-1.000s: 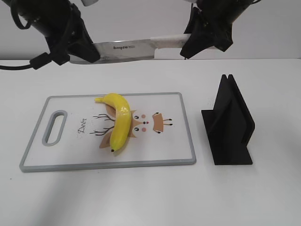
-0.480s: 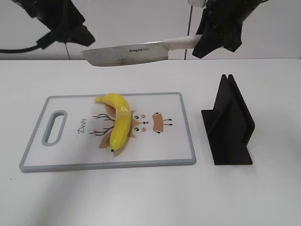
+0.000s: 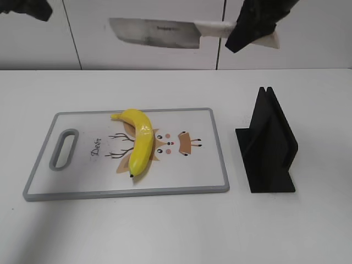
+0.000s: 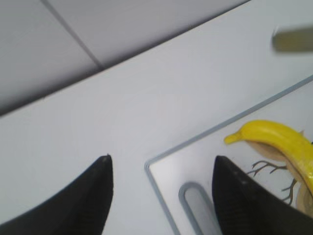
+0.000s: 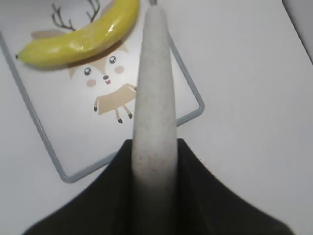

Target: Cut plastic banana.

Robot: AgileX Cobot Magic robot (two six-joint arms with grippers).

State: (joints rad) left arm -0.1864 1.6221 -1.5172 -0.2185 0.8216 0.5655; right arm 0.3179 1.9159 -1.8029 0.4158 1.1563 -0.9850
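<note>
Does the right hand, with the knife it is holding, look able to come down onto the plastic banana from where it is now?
Probably yes. The right hand holds the knife high above the cutting board, and nothing lies between the blade and the plastic banana.

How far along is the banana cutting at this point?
Done: the knife is out of the black holder, gripped at its pale handle by the right gripper. In hand: the knife is held high above the cutting board. Left: the plastic banana lies whole and uncut; the left gripper is open and empty.
</note>
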